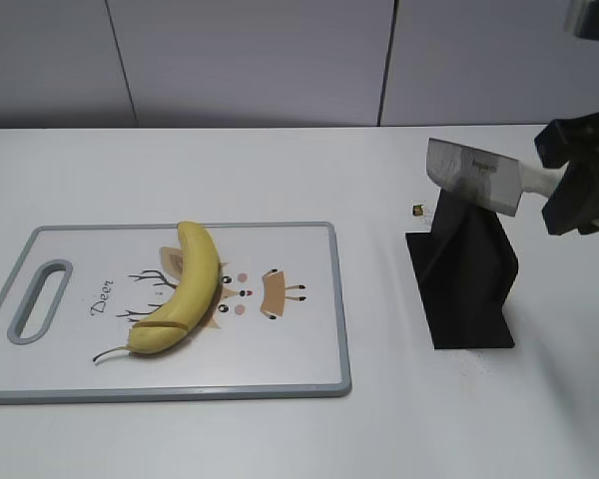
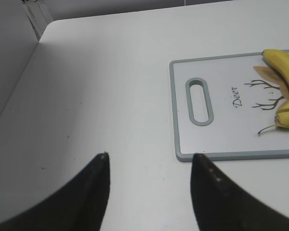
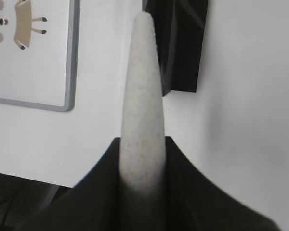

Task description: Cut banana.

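We note the banana [image 1: 187, 290] lying on the white cutting board [image 1: 309, 374], left of centre, its curve arching over the brown deer print [image 1: 250, 291]. Its thin dark stem [image 1: 110, 353] points toward the near-left of the board, and 1 cut line crosses the fruit just above the stem end; the cut piece sits flush against the rest. The board has a grey rim and a slotted handle [image 1: 40, 300] at its left end, and it rests flat on the white surface [image 1: 280, 170].

The right end effector [image 1: 569, 195] is at the far right of the exterior view, raised above the surface and pinching the pale handle of a knife [image 1: 471, 176]. The broad blade juts left, held over a black knife stand [image 1: 464, 284] that sits on the surface well apart from the board. In the right wrist view we see the speckled knife handle [image 3: 142, 106] clamped between the dark fingers [image 3: 192, 192].

The left end effector [image 2: 149, 159] hovers over bare surface beside the handle end of the board, its 2 dark fingertips [image 2: 100, 168] spread with nothing between them. A small dark speck [image 1: 417, 210] lies by the stand; we cannot tell what it is.
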`<state>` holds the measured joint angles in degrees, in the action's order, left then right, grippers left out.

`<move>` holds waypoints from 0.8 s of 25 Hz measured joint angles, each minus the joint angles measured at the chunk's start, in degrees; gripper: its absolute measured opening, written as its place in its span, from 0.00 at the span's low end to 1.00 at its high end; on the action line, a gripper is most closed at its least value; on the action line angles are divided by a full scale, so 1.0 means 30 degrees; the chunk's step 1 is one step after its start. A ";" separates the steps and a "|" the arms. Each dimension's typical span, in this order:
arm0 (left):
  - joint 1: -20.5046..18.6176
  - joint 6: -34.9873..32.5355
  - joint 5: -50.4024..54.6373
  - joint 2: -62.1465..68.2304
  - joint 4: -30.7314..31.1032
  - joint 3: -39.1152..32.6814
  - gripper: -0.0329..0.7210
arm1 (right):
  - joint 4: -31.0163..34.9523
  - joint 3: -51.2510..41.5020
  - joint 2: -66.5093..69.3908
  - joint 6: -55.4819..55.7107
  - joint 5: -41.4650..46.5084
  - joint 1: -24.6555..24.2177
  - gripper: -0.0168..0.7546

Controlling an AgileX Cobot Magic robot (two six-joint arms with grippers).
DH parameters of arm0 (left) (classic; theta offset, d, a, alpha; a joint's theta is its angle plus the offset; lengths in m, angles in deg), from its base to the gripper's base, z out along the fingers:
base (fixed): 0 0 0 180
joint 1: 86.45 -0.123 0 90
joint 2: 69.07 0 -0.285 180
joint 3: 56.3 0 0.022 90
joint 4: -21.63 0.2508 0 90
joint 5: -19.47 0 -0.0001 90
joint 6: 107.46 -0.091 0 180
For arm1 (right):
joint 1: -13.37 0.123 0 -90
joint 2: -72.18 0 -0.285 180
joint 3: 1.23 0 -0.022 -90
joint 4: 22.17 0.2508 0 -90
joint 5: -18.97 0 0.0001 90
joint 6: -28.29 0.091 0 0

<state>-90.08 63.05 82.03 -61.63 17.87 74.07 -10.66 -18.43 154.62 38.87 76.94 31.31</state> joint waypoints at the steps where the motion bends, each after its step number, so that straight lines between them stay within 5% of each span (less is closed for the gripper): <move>1: 0.0000 0.0000 0.0000 0.0000 0.0000 0.0000 0.74 | 0.0000 0.0307 -0.0091 -0.0020 0.0135 0.0000 0.23; 20: 0.0000 0.0000 0.0000 0.0000 0.0000 0.0000 0.74 | -0.1970 0.5910 -0.0227 -0.0111 0.3986 0.0000 0.23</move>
<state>-90.08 63.05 82.03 -61.63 17.87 74.07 -16.57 -0.70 153.94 38.54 88.90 31.31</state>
